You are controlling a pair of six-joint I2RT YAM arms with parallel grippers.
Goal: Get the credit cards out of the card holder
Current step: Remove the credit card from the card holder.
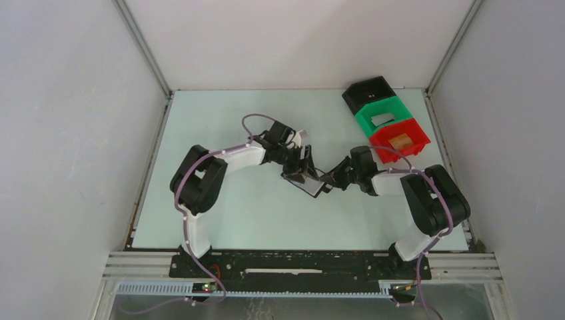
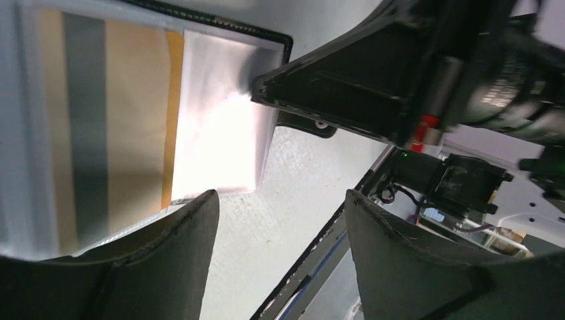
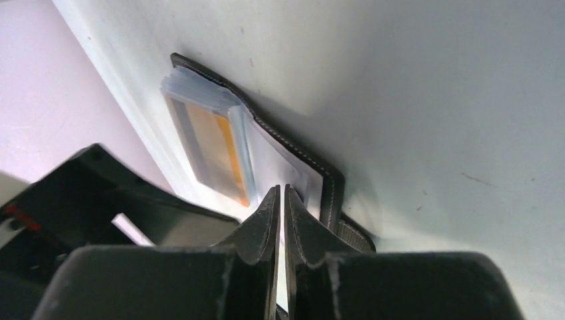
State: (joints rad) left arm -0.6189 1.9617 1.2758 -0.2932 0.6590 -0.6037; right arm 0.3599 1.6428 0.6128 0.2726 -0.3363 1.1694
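Now: card holder (image 3: 333, 190) lies open mid-bench (image 1: 266, 213), between my two tools. My right tool (image 3: 281, 193) is pinched nearly together on the edge of the holder. My left tool (image 2: 280, 200) is spread wide, over the holder's other side. The pull likely runs back along the right arm's own line.

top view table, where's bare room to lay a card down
Free: the far-left table between back wall and left arm; the near strip this side of the card holder. Crowded: centre, where left gripper and right gripper, shut at the card holder's edge, meet, and the far-right corner with three bins.
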